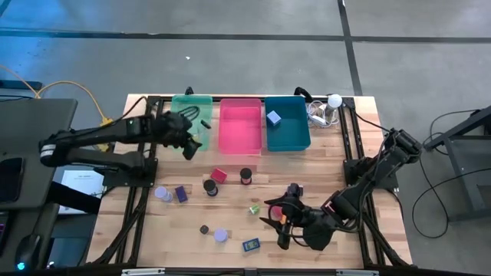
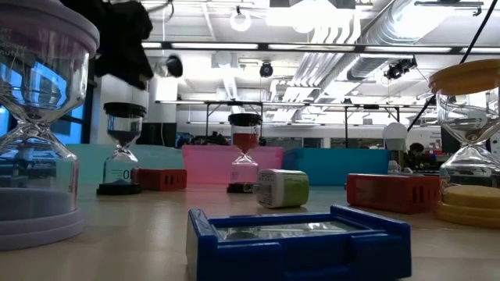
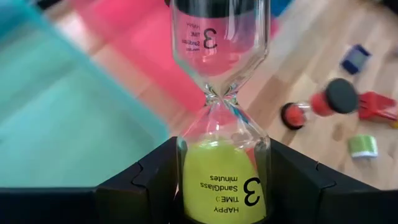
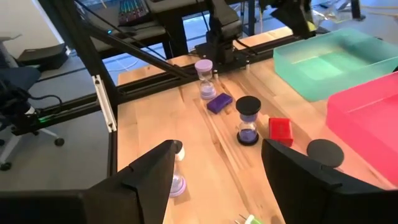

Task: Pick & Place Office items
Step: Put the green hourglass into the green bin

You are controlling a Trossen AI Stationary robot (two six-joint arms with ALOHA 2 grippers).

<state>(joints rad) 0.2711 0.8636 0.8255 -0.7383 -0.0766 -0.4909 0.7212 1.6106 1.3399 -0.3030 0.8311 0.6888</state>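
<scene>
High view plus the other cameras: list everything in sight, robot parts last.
bins: 3, green, pink, teal, row at far edge
blue block: 1, inside teal bin
white-ball gadget: 1, right of teal bin
black-topped sandglasses: 2, mid-table
lavender sandglasses: 2, left and near front
orange sandglass: 1, low view's right edge
red blocks: 2, seen in low view
purple block: 1, beside a lavender sandglass
green block: 1, centre
black disc: 1, front left
blue case: 1, front edge
left end effector: shut on yellow sandglass, beside green bin
right end effector: open, empty, front right
</scene>
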